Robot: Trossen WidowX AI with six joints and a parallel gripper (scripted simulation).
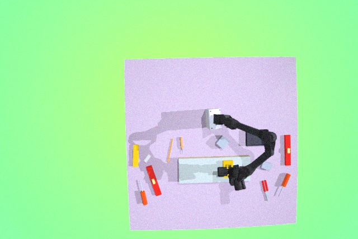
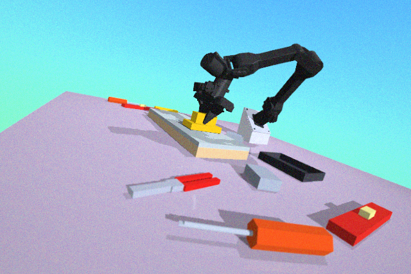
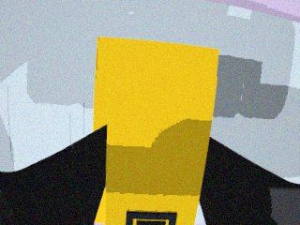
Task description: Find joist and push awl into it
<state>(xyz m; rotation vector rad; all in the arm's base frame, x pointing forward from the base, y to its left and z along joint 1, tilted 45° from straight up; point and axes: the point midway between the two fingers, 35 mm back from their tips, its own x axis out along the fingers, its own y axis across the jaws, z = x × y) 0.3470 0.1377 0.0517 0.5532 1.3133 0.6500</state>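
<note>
The yellow stud finder [image 1: 227,162] [image 2: 202,126] [image 3: 157,84] is held in my gripper [image 2: 207,119] [image 3: 158,133], which is shut on its raised grip. It is low over the right half of the pale floor panel [image 1: 188,172] [image 2: 225,144], on its surface or just above it; which cannot be told. A small dark square with a yellow outline shows on it at the bottom of the wrist view. The awl [image 1: 181,142], with an orange handle and thin tip, lies behind the panel's left end. The black tray [image 1: 246,140] [image 2: 314,176] is behind the panel's right end, partly under the arm. The joist is hidden.
Grey blocks [image 1: 222,141] [image 2: 270,183] lie near the panel. A thin orange stick [image 1: 170,150] lies beside the awl. Red levels [image 1: 149,169] [image 1: 287,140], screwdrivers [image 1: 144,197] [image 1: 286,180], red-handled pliers [image 1: 265,185] [image 2: 199,183] and a yellow block [image 1: 135,157] lie farther out.
</note>
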